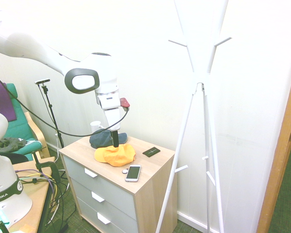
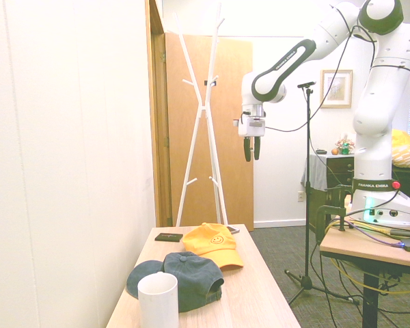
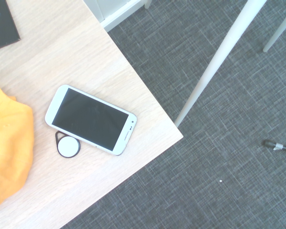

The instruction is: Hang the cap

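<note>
While the fingers [image 2: 251, 148] are standing wide apart, the soft, light cap [image 2: 212, 243] is inviting a crown-fold grasp near the tabletop's [image 2: 258, 290] edge.

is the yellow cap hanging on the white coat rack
No, the yellow cap lies on the wooden dresser top, apart from the white rack.

It looks like an office or study: dark carpet tiles [image 3: 219, 191], a wooden door [image 2: 242, 130], a drawer unit [image 1: 111, 182], a white coat stand [image 1: 213, 116] and a cushioned teal armchair [image 1: 26, 128].
</note>
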Available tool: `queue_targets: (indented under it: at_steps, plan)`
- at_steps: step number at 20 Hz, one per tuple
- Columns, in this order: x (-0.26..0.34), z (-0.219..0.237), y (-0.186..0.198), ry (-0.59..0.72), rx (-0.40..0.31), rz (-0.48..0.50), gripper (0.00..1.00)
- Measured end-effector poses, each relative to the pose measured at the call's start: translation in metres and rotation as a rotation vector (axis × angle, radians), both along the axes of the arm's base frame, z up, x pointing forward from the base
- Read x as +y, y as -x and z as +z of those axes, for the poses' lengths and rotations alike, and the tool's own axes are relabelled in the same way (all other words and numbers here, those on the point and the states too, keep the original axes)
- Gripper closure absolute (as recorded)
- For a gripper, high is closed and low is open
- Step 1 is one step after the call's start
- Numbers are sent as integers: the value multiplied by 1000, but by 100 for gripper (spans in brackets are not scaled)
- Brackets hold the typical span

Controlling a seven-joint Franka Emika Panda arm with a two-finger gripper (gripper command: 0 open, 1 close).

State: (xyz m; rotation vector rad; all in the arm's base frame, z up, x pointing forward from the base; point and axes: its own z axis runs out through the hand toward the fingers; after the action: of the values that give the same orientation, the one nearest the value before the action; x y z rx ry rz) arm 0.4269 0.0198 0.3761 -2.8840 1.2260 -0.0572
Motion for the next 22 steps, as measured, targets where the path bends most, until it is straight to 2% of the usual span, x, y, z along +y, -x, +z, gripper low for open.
queue_targets:
  at_steps: [6,12,22]
  plan:
    - [21,-9,-1,6,9,19,0]
    - [105,-59,-12,9,33,88,0]
    - [223,-134,-31,89,75,184,0]
